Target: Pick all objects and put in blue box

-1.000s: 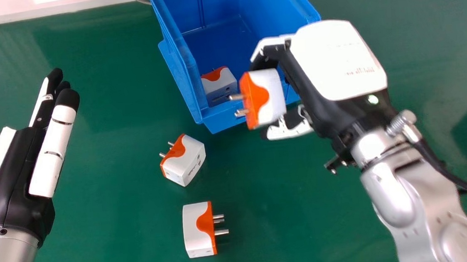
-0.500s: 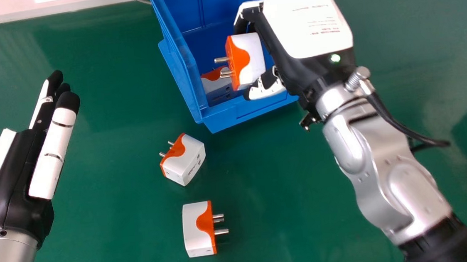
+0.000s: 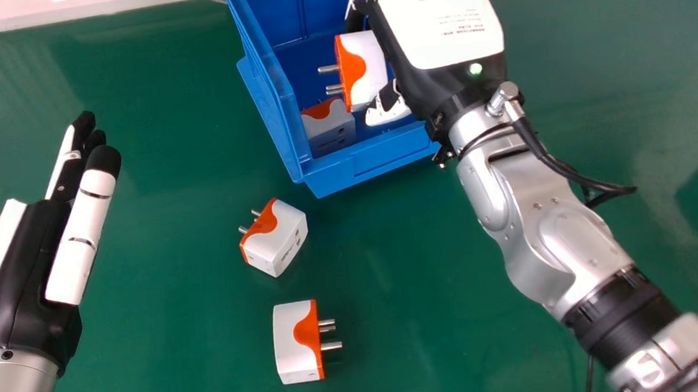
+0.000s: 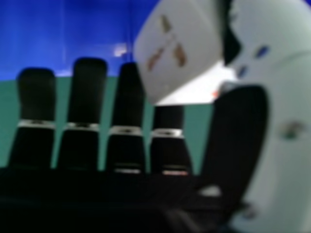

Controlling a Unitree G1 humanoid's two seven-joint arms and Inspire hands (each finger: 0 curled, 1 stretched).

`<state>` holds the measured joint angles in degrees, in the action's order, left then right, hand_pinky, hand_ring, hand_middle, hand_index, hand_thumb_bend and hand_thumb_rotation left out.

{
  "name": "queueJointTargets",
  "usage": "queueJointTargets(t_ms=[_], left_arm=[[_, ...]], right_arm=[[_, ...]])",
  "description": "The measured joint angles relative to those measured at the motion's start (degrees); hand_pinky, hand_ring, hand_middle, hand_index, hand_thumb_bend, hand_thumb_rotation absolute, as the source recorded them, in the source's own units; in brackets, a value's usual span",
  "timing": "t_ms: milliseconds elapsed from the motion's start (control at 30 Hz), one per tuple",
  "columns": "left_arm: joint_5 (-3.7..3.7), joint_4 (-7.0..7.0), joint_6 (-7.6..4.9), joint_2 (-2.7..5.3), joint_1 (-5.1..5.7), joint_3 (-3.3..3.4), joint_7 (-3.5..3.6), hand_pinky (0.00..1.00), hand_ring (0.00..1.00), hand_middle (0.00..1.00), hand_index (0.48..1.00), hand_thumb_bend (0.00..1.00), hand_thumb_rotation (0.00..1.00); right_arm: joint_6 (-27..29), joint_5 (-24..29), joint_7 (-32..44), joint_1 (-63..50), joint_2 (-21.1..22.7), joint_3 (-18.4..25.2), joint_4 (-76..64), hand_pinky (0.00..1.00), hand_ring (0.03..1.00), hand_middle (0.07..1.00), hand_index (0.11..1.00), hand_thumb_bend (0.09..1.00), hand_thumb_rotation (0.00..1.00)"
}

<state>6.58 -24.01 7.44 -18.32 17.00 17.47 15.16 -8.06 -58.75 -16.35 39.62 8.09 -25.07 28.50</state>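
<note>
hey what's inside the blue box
One plug lies in the blue box by its near wall. Another, in the right hand, is over or inside it; they hide part of the floor.

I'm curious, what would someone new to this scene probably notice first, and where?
Probably the blue box at the head view's upper middle, with the right robot hand holding a white-and-orange adapter over it. Next, perhaps, a matching adapter inside, near the box's front wall, and two more on the green table in front.
</note>
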Motion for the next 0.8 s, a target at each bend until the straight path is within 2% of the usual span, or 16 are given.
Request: queueJointTargets(t_ms=[67,300,600,800], left_arm=[[0.00,0.98,-0.55,0.00,-0.01,-0.17,0.00,1.00,1.00,1.00,1.000,0.50,1.00],[0.02,2.18,-1.86,0.00,-0.24,-0.26,-0.12,1.00,1.00,1.00,1.000,0.51,1.00],[0.02,2.39,-2.36,0.00,-0.10,-0.30,-0.25,1.00,1.00,1.00,1.000,0.51,1.00],[0.02,1.76,-2.35,0.01,0.56,-0.33,-0.39,1.00,1.00,1.00,1.000,0.51,1.00]], right_arm=[[0.4,0.4,-1.5,1.0,-0.2,-0.4,2.3,0.33,0.441,0.538,0.505,0.494,0.00],[1.5,2.3,-5.6,5.1,-1.2,-1.8,10.7,0.33,0.439,0.536,0.514,0.494,0.00],[4.1,2.9,-10.3,11.3,-3.5,-5.3,23.0,0.32,0.437,0.537,0.522,0.493,0.00],[5.5,4.0,-10.6,15.4,-4.1,-7.2,29.5,0.33,0.437,0.537,0.507,0.494,0.00]])
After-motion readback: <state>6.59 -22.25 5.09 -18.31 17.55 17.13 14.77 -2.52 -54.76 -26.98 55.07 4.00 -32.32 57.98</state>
